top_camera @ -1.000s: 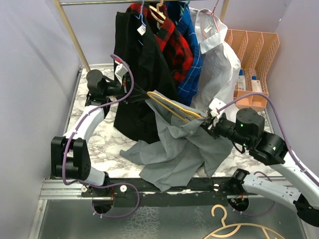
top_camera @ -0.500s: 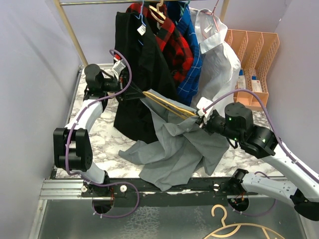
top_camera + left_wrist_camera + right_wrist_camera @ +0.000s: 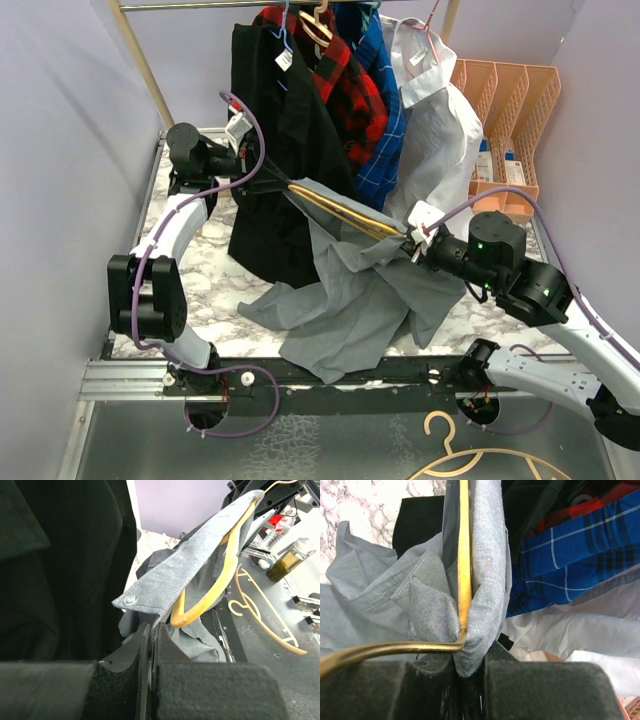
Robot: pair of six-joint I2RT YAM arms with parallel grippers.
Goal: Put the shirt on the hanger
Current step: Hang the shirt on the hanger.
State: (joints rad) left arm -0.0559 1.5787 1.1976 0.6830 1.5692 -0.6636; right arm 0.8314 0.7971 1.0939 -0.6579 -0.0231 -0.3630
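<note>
1. Top external shows us the tabletop (image 3: 215, 290). The shirt (image 3: 345, 315) drapes over its near middle, with the lower folds on the marble.
2. We see the hanger (image 3: 345, 211) slanted in the air, inside the shirt's upper edge.
3. Our right gripper (image 3: 409, 238) pinches shirt cloth wrapped around the hanger's bend.
4. Our left gripper (image 3: 272, 185) pinches the shirt's buttoned edge.

The shirt (image 3: 350, 300) hid much of the hanger (image 3: 345, 212); its hook was not discernible from above; the top view's lower edge cut off the pale hanger (image 3: 452, 445).
</note>
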